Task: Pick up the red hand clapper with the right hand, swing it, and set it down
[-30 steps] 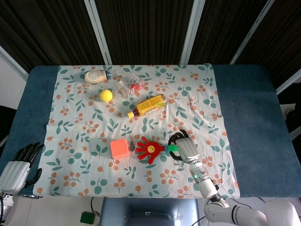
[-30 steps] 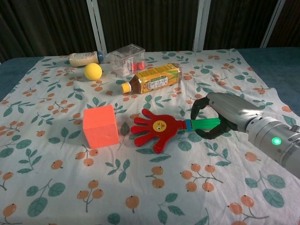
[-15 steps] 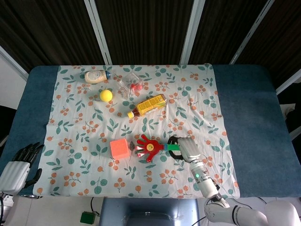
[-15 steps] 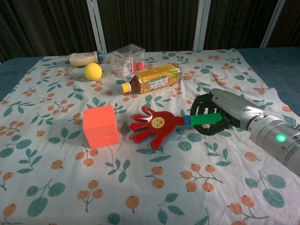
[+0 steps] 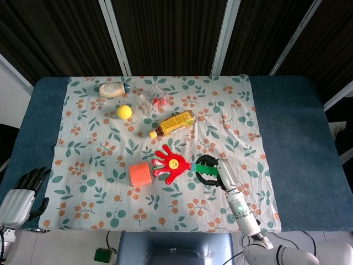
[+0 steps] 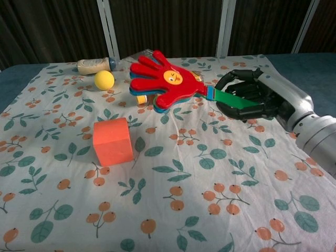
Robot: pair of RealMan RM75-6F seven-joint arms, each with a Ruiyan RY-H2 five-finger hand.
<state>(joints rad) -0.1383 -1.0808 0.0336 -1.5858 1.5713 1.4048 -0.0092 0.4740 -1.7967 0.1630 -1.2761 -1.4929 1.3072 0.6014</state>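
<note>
Swinging step, judged: right hand (image 6: pixel 252 97) grips clapper (image 6: pixel 165 81) by its green handle, clapper lifted clear of cloth (image 6: pixel 173 210), to the right of cube (image 6: pixel 112 140) and in front of bottle (image 5: pixel 174 123). Advice: keep grip firm w/ handle seated deep, swing from wrist in short arcs, stay clear of cube. Left hand (image 5: pixel 22 193) idle at table (image 5: pixel 292 138) edge, holding nothing, fingers apart. Materials: clapper = rigid glossy plastic, flat stacked palm shapes w/ yellow face; cube matte, prob. foam; cloth soft, printed, slightly wrinkled.
</note>
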